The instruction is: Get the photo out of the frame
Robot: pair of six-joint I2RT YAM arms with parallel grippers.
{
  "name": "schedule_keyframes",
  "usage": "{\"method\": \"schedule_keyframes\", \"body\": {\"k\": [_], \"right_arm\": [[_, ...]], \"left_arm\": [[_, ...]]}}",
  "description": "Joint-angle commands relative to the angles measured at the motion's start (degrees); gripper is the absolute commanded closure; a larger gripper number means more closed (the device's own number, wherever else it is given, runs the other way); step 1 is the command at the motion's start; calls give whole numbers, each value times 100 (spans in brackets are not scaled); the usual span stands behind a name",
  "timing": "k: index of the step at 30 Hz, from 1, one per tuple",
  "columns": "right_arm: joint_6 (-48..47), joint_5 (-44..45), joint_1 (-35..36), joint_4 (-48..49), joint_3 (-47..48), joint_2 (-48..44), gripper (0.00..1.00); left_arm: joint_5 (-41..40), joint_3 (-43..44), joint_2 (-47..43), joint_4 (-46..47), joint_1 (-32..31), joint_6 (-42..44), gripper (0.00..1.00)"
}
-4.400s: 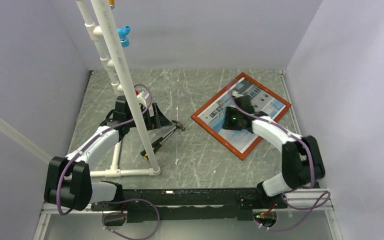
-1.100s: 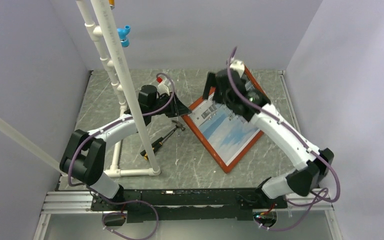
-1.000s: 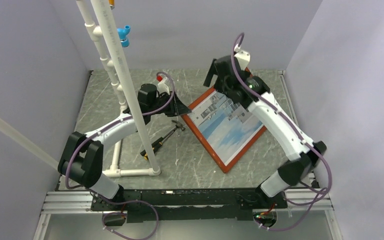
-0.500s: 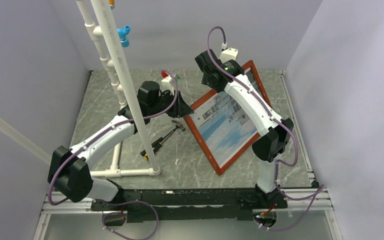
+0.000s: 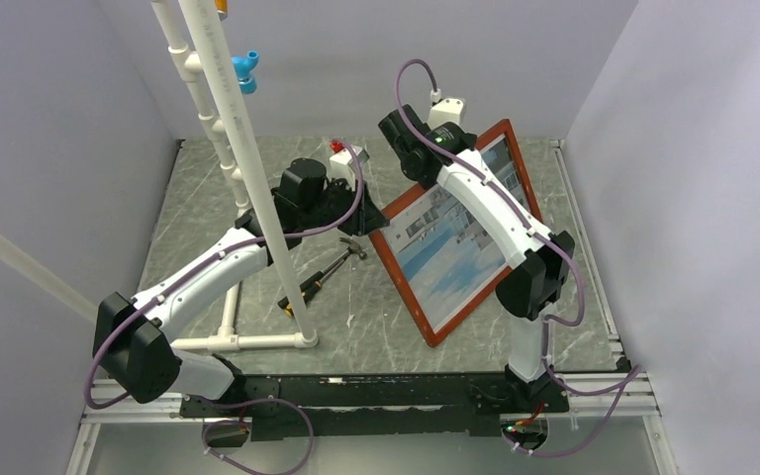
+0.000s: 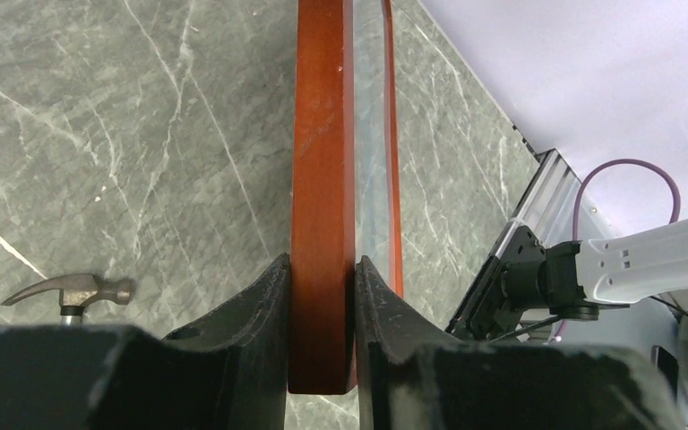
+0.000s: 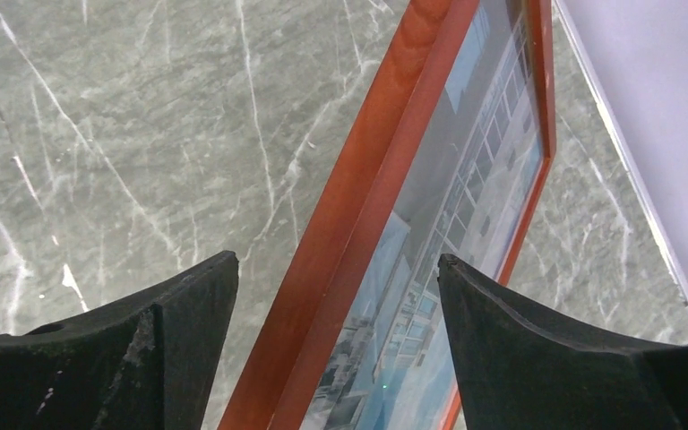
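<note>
Reddish-brown wood: the frame (image 5: 403, 290), rectangular with a thin border, stands tilted over the right half of the bench (image 5: 376, 317). Its far side is raised and its near corner is low, by the bench surface.

Contents: the photo (image 5: 445, 262), a white multi-storey building under blue sky, sits inside the frame with its printed face turned up and to the right.

Left hand (image 6: 321, 269): closed on the frame. In the left wrist view its two black fingers (image 6: 264, 305) press against opposite faces of the frame's left edge, which is seen edge-on. In the top view this grip falls at the frame's left corner.

Right hand (image 7: 336, 278): open wide at the frame's far-left edge. In the right wrist view the wooden border passes between the two fingers (image 7: 188, 305), with a gap on each side and no contact visible.

Other items: a hammer (image 5: 322, 272) with a black and yellow handle lies flat on the bench just left of the frame, apart from it. A white pipe stand (image 5: 247, 178) rises at the left side of the bench, its base bars lying on the surface.
</note>
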Motion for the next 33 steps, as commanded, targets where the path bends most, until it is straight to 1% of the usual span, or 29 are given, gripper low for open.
{"method": "schedule_keyframes", "body": {"k": [1, 5, 7, 12, 15, 16, 17, 21, 22, 25, 26, 27, 28, 33], "right_arm": [[-71, 476, 56, -267, 106, 129, 19], [21, 566, 59, -407, 28, 181, 25], [-38, 572, 61, -339, -70, 151, 30], [-58, 704, 81, -397, -47, 208, 37], [-123, 682, 81, -363, -25, 231, 48], [-129, 660, 81, -357, -12, 233, 55], [-137, 646, 81, -346, 4, 226, 61], [-158, 642, 81, -311, 105, 188, 79], [-187, 657, 78, -272, 115, 175, 84], [-236, 725, 74, -113, 112, 110, 100], [-233, 750, 73, -59, 102, 92, 100], [-246, 754, 69, 31, 68, 54, 100], [-323, 746, 60, 232, 13, 12, 100], [-872, 494, 37, 1220, -332, -276, 100]], "left_arm": [[-280, 362, -286, -216, -194, 688, 100], [-347, 430, -307, -273, -256, 743, 100], [-355, 426, -321, -253, -281, 738, 100], [-364, 443, -305, -277, -332, 751, 100], [-385, 434, -311, -269, -346, 728, 100], [-403, 431, -318, -266, -354, 713, 100], [-420, 429, -322, -267, -355, 697, 100], [-562, 449, -360, -364, -353, 555, 100], [-615, 448, -373, -401, -352, 493, 93], [-915, 385, -486, -495, -318, 347, 56], [-979, 347, -541, -505, -286, 314, 52], [-1015, 314, -580, -531, -212, 271, 45], [-1023, 289, -619, -569, -141, 232, 39], [-977, 59, -852, -788, 435, 20, 20]]}}
